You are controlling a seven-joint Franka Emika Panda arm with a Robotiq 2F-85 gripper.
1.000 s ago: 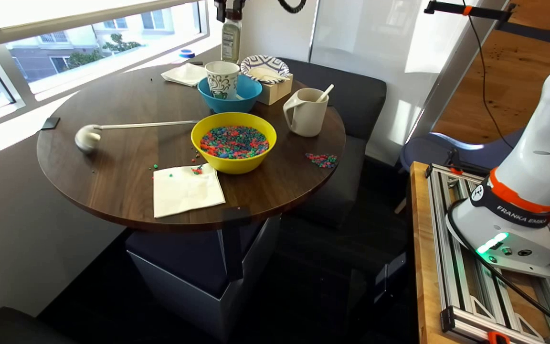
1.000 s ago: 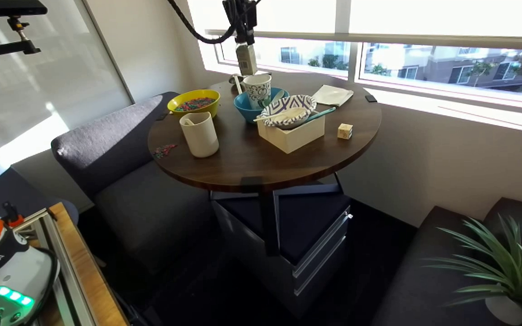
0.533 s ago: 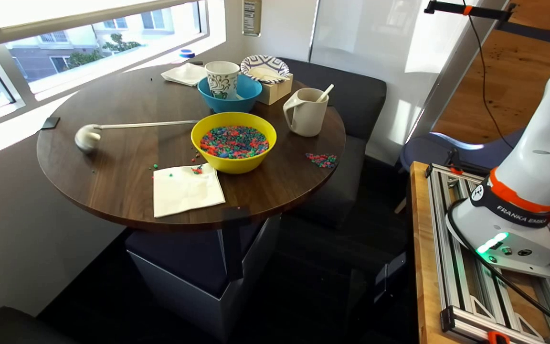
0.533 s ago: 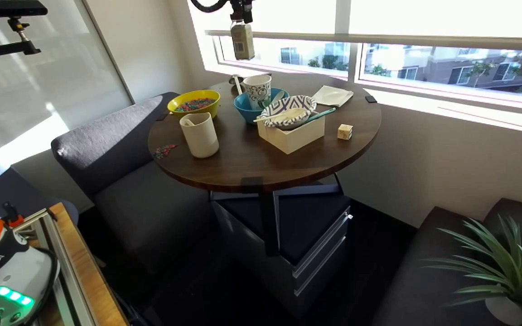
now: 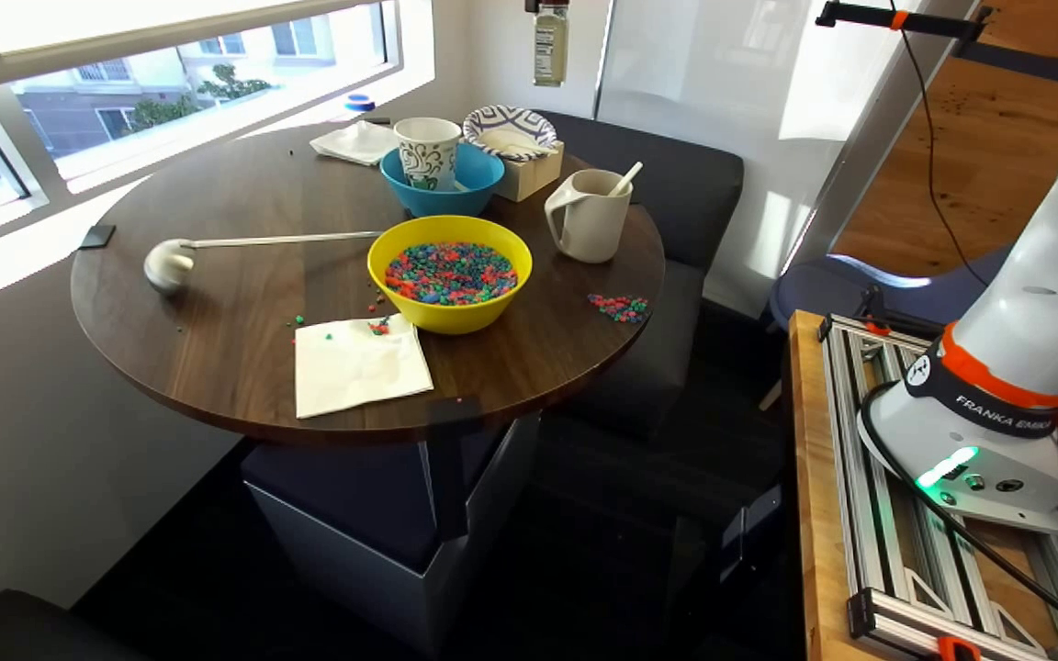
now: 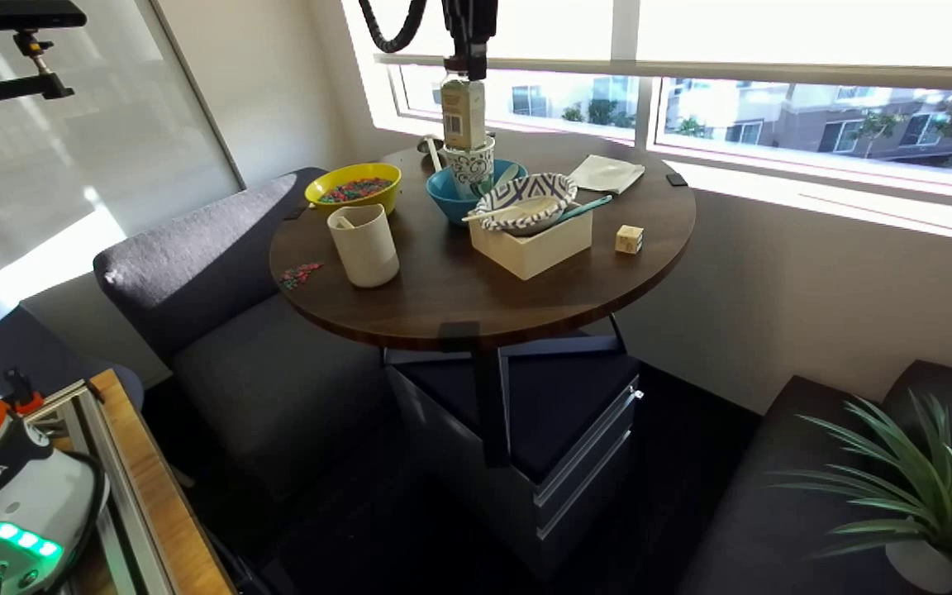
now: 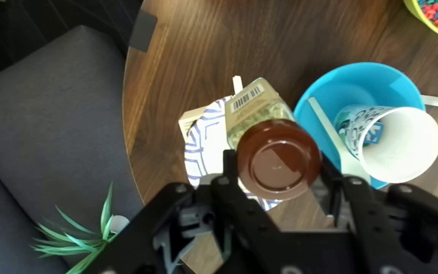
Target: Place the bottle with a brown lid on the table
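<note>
The bottle with a brown lid (image 6: 464, 114) is held upright in the air. It also shows in an exterior view (image 5: 550, 46), well above the table's far side. In the wrist view, the round brown cap (image 7: 278, 159) sits between both fingers of my gripper (image 7: 278, 163), and the label with its barcode can be seen. My gripper, also in an exterior view (image 6: 466, 66), is shut on the cap. The round dark wood table (image 6: 410, 306) is below. In the wrist view, the bottle hangs over the patterned paper bowl (image 7: 203, 148). The bottle's underside is hidden.
On the table stand a blue bowl (image 6: 443, 198) with a paper cup (image 5: 428, 151), a yellow bowl (image 5: 455, 319) of beads, and a white jug (image 6: 367, 252). The patterned bowl rests on a wooden box (image 6: 534, 252). A wooden cube (image 6: 629, 240), ladle (image 5: 168, 266) and napkin (image 5: 359, 367) lie around.
The held bottle first rose, then came lower. It moved right in both exterior views, away from the paper cup's far side. Things on the table have not moved.
</note>
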